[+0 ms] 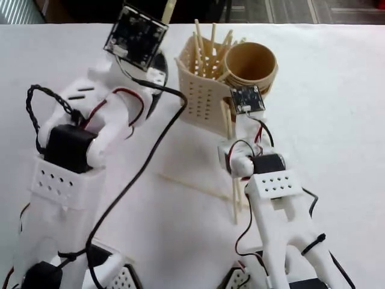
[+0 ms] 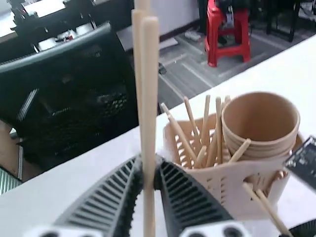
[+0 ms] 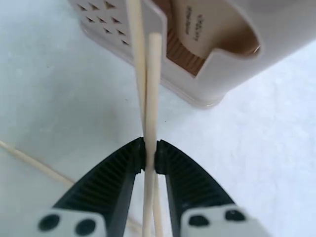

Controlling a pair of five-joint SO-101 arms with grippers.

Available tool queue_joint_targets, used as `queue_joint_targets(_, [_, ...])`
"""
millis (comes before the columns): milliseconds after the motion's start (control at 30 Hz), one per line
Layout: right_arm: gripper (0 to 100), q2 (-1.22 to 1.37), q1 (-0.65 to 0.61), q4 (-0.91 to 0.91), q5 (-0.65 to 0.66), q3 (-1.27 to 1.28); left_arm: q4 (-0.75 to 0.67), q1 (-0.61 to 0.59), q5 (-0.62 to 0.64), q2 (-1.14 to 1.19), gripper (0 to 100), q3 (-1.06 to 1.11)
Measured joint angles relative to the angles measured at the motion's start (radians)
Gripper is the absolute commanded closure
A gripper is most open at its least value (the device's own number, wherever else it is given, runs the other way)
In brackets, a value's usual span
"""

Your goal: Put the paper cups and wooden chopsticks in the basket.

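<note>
The left hand (image 2: pixel 148 174) is clamped shut on an upright pair of chopsticks (image 2: pixel 147 74), held near the basket (image 2: pixel 217 182). The right hand (image 3: pixel 150 150) pinches a second pair (image 3: pixel 152 84) low over the worktop (image 3: pixel 59 74), tips at the basket's outer wall. Paper cups (image 1: pixel 249 63) sit inside the basket.

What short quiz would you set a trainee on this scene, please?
1. True or false: the left gripper is open.
2. Where are the paper cups? A: on the table beside the basket. B: stacked inside the basket. C: in a person's hand.
3. Short answer: what does the right gripper hold?

Key
1. False: it is shut on the upright chopsticks.
2. B.
3. The right pair of chopsticks, close beside the basket.
</note>
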Motion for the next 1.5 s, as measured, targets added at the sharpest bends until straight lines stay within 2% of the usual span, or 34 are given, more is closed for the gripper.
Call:
queue_joint_targets(267, [98.1, 0.000, 0.000, 0.000, 0.000, 0.000, -0.250, 0.031, 0.089, 0.074, 98, -0.002])
queue_joint_targets(533, [98.1, 0.000, 0.000, 0.000, 0.000, 0.000, -0.334, 0.077, 0.101, 0.244, 98, -0.187])
queue_joint_targets(800, [98.1, 0.000, 0.000, 0.000, 0.000, 0.000, -0.334, 0.080, 0.101, 0.493, 98, -0.404])
queue_joint_targets(1033, [98.1, 0.000, 0.000, 0.000, 0.000, 0.000, -0.338, 0.081, 0.101, 0.687, 98, -0.503])
queue_joint_targets(1100, [98.1, 0.000, 0.000, 0.000, 0.000, 0.000, -0.338, 0.081, 0.101, 0.717, 97, -0.505])
queue_joint_targets(1267, [98.1, 0.000, 0.000, 0.000, 0.000, 0.000, -0.299, 0.080, 0.101, 0.729, 83, -0.506])
queue_joint_targets(1500, [98.1, 0.000, 0.000, 0.000, 0.000, 0.000, -0.164, 0.063, 0.129, 0.710, 82, -0.506])
